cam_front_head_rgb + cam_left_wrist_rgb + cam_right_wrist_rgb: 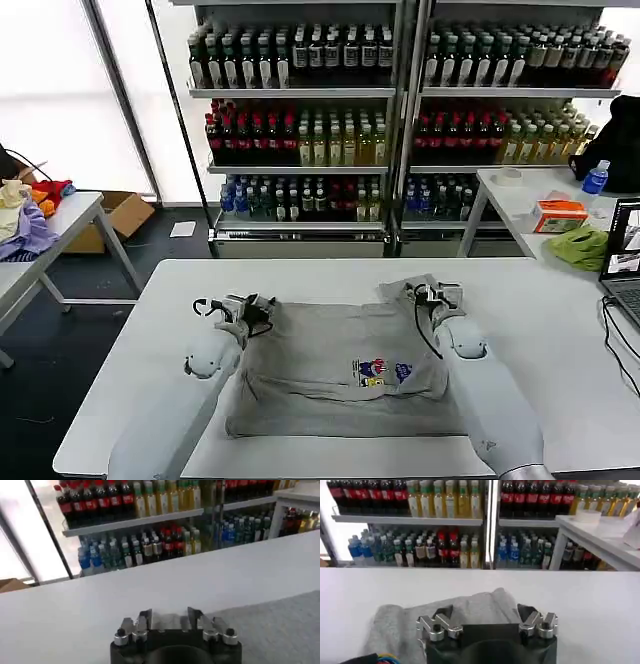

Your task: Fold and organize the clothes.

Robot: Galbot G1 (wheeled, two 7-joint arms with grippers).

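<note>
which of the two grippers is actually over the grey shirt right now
The right gripper, open above the grey shirt at its far right corner. The left gripper, also open, sits just past the shirt's far left corner, over the bare white table.

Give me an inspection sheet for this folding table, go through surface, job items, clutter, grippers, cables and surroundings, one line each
Surface: white table, bare around the cloth.
Job's things: one grey shirt lying flat, chest print up, one corner bunched by the right gripper.
Clutter: nothing seen on this table.
Grippers: left gripper open at the shirt's far left edge; right gripper open over the bunched corner.
Cables: black cable along the right arm.
Surroundings: drink shelves behind; side table with laptop and green cloth.
</note>
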